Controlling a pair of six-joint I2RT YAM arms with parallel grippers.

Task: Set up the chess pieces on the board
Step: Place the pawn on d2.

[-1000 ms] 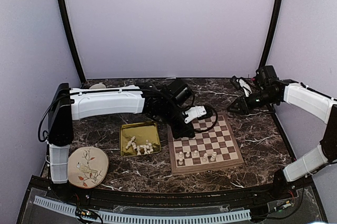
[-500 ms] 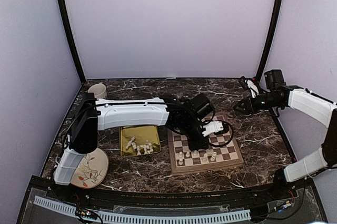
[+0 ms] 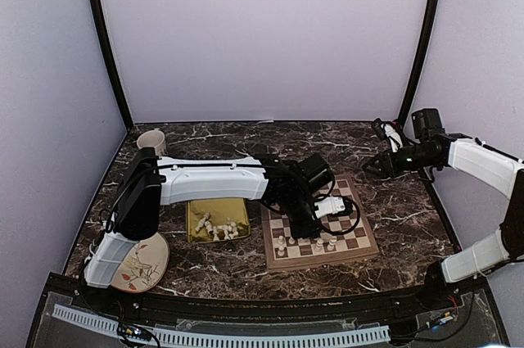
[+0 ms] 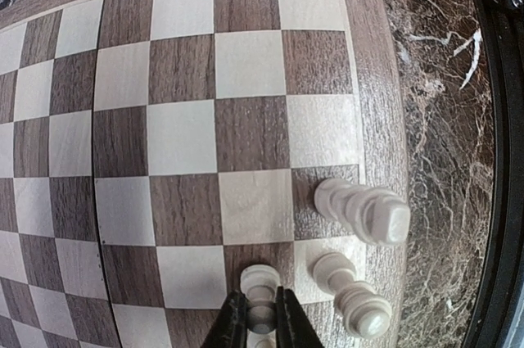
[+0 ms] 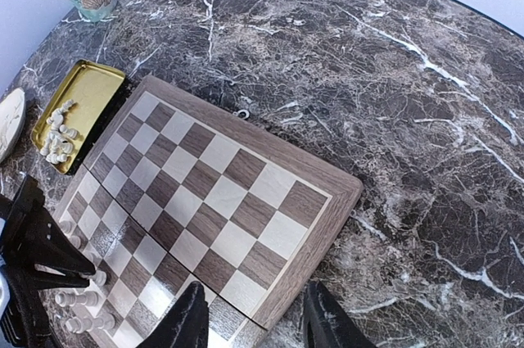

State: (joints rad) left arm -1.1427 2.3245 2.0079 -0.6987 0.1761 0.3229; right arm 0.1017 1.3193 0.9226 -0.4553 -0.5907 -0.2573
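Left hand (image 4: 262, 330) is out over the square wooden chessboard with light and brown checks (image 4: 184, 131). Its fingers (image 4: 239, 327) are pressed together on a small cream-white chess piece (image 4: 259, 282), pinched between the tips. The held piece sits over a brown square, one row in from the board's tan frame. Cannot tell whether its base touches the wood.

A second cream-white piece (image 4: 364, 210) and a third cream-white piece (image 4: 352, 299) stand just beside it in the edge row, against the frame and clear of the fingers. From above, these belong to a short line of standing pieces (image 3: 304, 241) along the board's near edge.

Right hand (image 5: 255, 323) has its fingers spread with nothing between them. It hangs by the board's far right corner, well apart from every piece.

A shiny gold square tray (image 5: 86, 90) lies just left of the board on the dark marbled worktop (image 5: 393, 78), with a loose heap of cream-white pieces (image 5: 57, 133) in it. A round cream plate with a bird drawing (image 3: 139, 264) sits near left, partly under the left arm. A pale mug (image 3: 151, 142) stands in the far left corner.
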